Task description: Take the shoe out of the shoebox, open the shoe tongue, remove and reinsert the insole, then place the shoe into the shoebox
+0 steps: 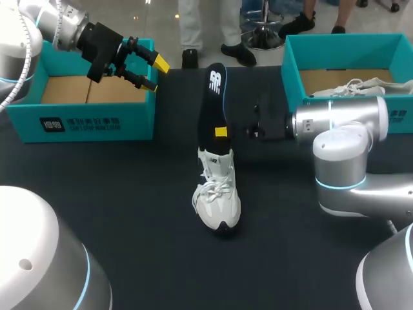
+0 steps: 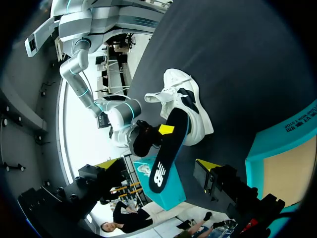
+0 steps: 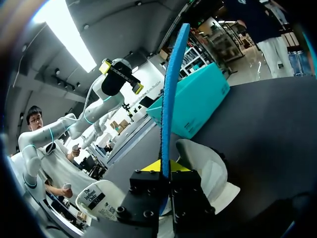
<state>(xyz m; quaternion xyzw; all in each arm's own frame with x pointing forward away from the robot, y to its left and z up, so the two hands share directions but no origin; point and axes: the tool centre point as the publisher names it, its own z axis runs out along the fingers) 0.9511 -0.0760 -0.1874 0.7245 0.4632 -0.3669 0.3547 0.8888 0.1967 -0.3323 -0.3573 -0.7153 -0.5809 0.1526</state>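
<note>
A white sneaker (image 1: 218, 197) stands on the dark table, toe toward me. A black insole (image 1: 215, 97) with a blue underside rises from its heel end, tilted away. My right gripper (image 1: 221, 132) comes in from the right and is shut on the insole's lower part. In the right wrist view the insole's blue edge (image 3: 171, 89) stands pinched in that gripper (image 3: 165, 171), the sneaker (image 3: 205, 166) just beyond it. My left gripper (image 1: 150, 72) hangs open and empty over the right wall of the left shoebox (image 1: 77, 119). Its wrist view shows sneaker (image 2: 185, 106) and insole (image 2: 167, 151) ahead.
A second teal shoebox (image 1: 293, 71) at the back right holds another white shoe (image 1: 361, 87). My right arm's elbow (image 1: 342, 161) sits low over the table's right side. The left box shows a bare cardboard bottom (image 1: 71, 89).
</note>
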